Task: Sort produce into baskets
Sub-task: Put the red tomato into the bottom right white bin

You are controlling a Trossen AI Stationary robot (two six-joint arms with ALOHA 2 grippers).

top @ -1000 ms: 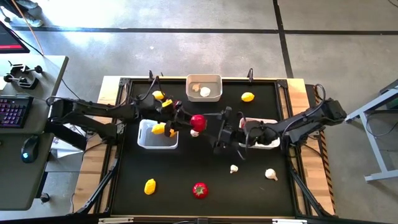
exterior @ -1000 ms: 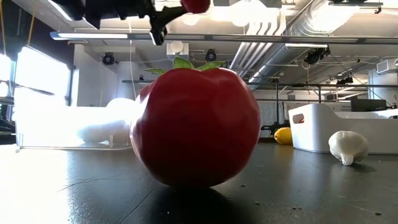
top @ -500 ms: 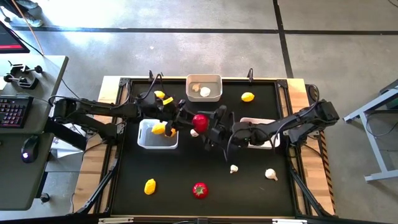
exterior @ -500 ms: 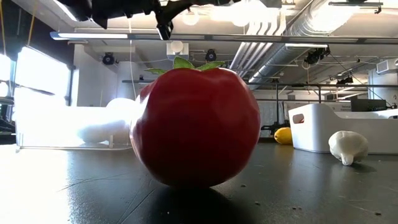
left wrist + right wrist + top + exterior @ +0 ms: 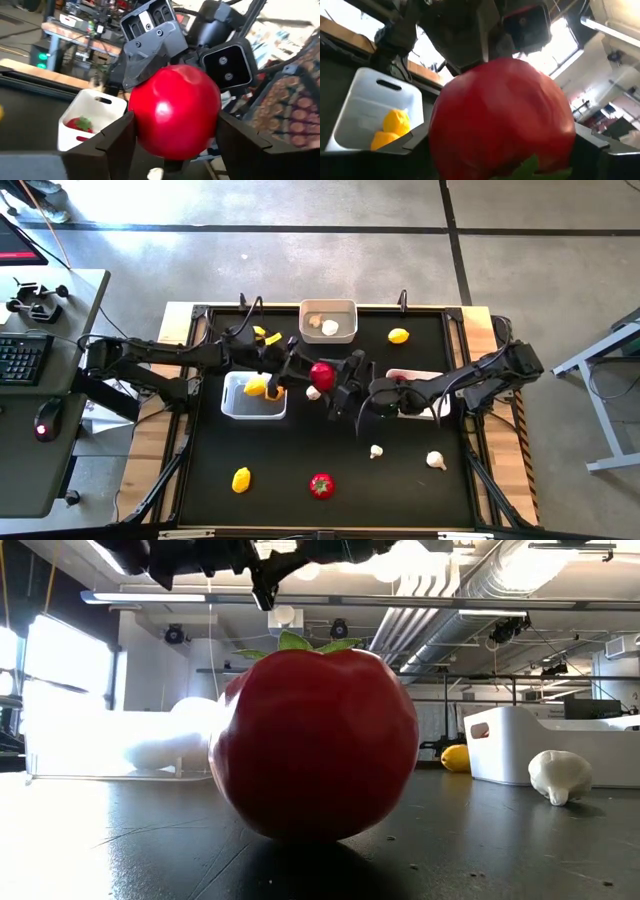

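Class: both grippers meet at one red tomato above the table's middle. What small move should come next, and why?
Probably the left gripper lets go: the tomato sits between the right gripper fingers too, and the basket holding a tomato lies on the right arm's side.

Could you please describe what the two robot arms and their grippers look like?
Both arms are dark, slim and jointed, with black cables looping alongside. The left gripper and right gripper have flat black angular fingers. The right wrist carries a boxy black camera housing with two screws.

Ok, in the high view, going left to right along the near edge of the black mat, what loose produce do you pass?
Lemon → tomato → small garlic bulb → larger garlic bulb.
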